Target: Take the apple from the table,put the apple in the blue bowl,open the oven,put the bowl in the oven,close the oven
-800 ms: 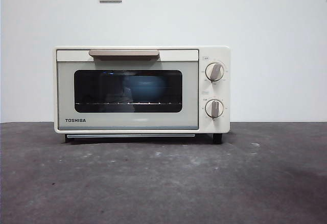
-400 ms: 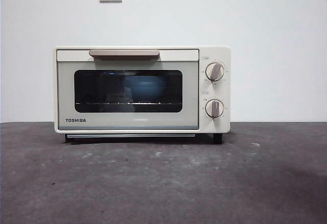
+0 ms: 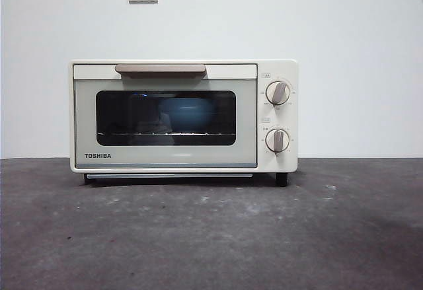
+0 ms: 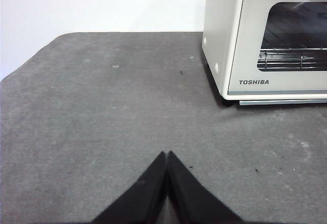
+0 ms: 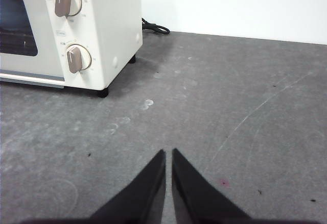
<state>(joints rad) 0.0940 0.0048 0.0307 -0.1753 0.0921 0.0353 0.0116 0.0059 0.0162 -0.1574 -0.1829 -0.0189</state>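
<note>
- The left gripper [image 4: 167, 155] is held low over the table [image 3: 211, 237], jaws together; the right gripper [image 5: 168, 152] likewise, jaws nearly touching.
- The bowl [image 3: 187, 112] is seen inside the closed oven [image 3: 184, 116]; the apple cannot be made out.

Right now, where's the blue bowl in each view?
Front view: blue bowl inside the shut oven, behind the door window, right of its centre.
Left wrist view: not visible; only the rack shows through the glass.
Right wrist view: not visible.
Shared landmark: the oven's dark window.

Matte blk pointed hand [image 4: 167, 155] tips
</note>
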